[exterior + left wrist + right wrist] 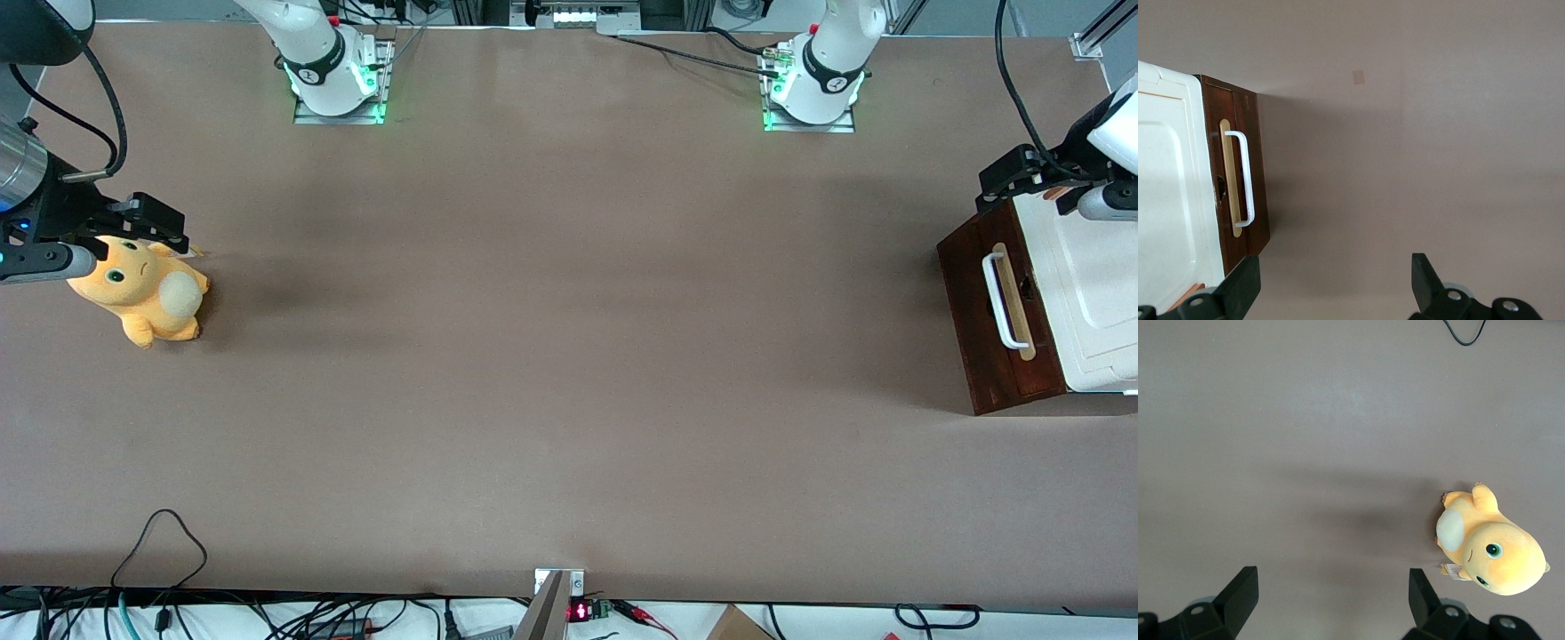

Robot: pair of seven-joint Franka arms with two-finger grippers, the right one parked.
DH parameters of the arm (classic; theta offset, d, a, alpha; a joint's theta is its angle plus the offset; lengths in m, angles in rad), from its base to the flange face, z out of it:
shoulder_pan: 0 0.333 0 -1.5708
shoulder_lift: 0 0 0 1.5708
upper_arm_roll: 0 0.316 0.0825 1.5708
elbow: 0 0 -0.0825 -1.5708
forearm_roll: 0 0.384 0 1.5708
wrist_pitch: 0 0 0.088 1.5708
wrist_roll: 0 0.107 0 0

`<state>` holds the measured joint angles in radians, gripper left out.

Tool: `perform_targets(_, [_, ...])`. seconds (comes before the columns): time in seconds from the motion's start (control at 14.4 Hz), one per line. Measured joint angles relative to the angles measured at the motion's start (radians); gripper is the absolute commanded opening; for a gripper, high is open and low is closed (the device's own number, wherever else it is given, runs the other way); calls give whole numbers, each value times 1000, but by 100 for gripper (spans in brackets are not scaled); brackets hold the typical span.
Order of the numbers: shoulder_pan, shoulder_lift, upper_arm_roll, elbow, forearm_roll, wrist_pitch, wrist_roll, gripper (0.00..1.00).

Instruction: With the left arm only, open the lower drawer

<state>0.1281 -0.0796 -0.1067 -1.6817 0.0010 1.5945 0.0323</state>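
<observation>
The lower drawer sits at the working arm's end of the worktop, its white handle untouched. The end effector is held open above it, apart. If lowered off-line, the handle may be missed or the cabinet struck.

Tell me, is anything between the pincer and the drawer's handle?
Nothing: in the wrist view, the open pincer hangs above the drawer, only air before the handle.
</observation>
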Motion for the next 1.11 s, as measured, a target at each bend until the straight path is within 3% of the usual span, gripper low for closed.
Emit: perform_targets(1.11, [0, -3, 1, -1, 0, -30, 0, 100])
